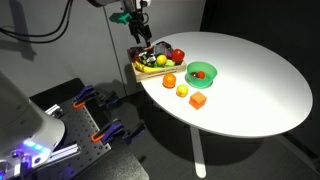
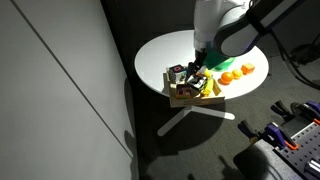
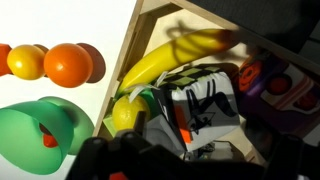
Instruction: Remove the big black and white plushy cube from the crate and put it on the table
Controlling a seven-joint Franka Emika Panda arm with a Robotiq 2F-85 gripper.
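The round white table stands in both exterior views, its pedestal leg below it. The robot arm reaches down over the table's edge, where the crate with yellowish sides sits. The gripper hangs low over the crate. In the wrist view its dark, blurred fingers stand apart on either side of the frame and clasp nothing.

Just beside the crate, on the bare tabletop, lies a round green bowl with something red in it. The big black and white plushy cube is inside the crate, wedged among other toys directly under the gripper. Its white patch carries dark marks too blurred to read. A yellow banana lies against the crate's wall beside the cube. Outside the crate, an orange fruit lies near a smaller yellow fruit. An orange block rests in a row with them, next to the yellow one.
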